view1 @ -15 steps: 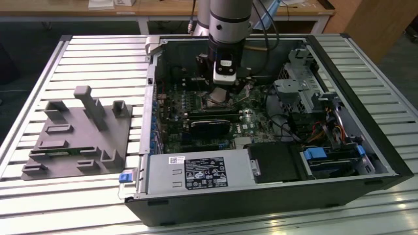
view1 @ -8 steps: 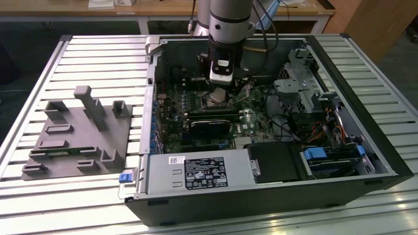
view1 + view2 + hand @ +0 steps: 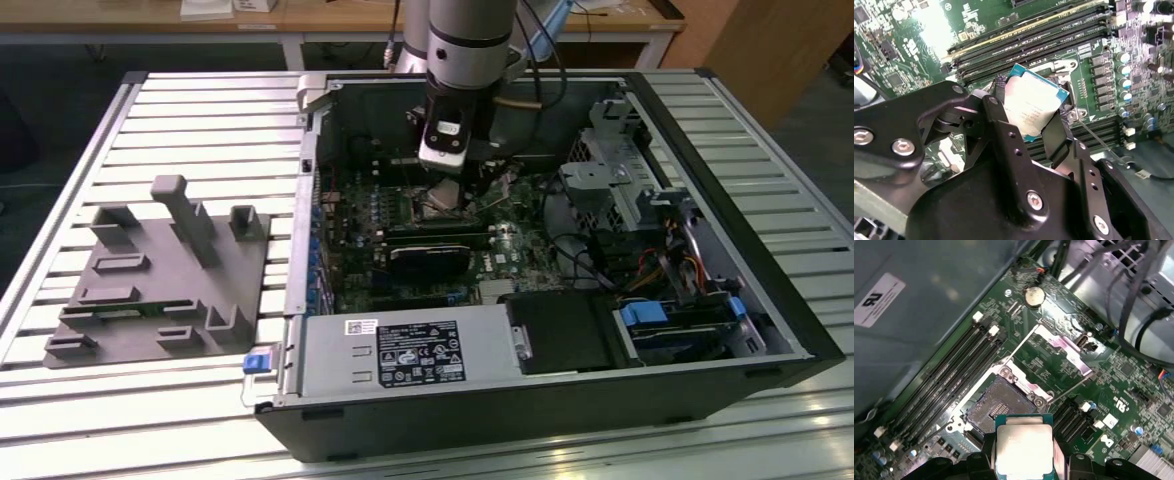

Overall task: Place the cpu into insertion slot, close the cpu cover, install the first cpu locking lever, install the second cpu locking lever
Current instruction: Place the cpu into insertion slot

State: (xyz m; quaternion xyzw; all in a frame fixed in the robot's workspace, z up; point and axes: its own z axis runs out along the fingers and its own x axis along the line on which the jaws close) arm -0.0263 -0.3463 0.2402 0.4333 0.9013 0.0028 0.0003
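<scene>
Gripper [image 3: 1030, 120] clamping cpu [image 3: 1031, 102]; insertion slot [image 3: 991, 407] bare, first wrist view

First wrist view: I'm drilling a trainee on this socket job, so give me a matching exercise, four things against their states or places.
Things:
1. cpu
2. insertion slot
3. cpu cover
4. coin battery

States:
A. empty, dark centre exposed
B. swung open beside the slot
C. round and silver, seated on the green board
D. clamped in the gripper, above the board

Pairs: 1-D, 2-A, 3-B, 4-C.
</scene>
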